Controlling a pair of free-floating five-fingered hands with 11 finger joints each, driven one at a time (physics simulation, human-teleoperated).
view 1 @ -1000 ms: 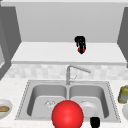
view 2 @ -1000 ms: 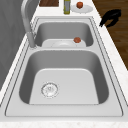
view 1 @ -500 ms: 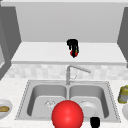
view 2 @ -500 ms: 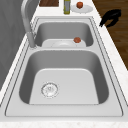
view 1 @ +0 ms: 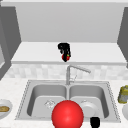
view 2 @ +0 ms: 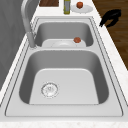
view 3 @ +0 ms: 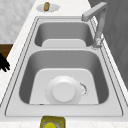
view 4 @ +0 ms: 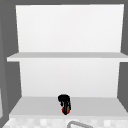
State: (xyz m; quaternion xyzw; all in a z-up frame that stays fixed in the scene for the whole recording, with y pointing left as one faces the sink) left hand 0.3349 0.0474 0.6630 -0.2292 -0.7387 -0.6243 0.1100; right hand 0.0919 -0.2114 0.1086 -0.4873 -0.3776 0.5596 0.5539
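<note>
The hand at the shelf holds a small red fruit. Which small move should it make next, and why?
Probably move the left hand a little further left, out off the shelf's front edge and down, still holding the fruit. Its fingers are curled around the red fruit, which hangs low near the shelf's front edge, directly above the sink. Whether the fruit already touches the shelf cannot be told.

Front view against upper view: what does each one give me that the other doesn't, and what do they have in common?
The front view adds the sink, a large red ball before it, a plate in the right basin, the right robot hand at the front edge and a yellow-green bottle on the counter. The upper view adds the higher shelf. Both have the left robot hand curled round a small red fruit above the lower shelf, plus the faucet.
</note>
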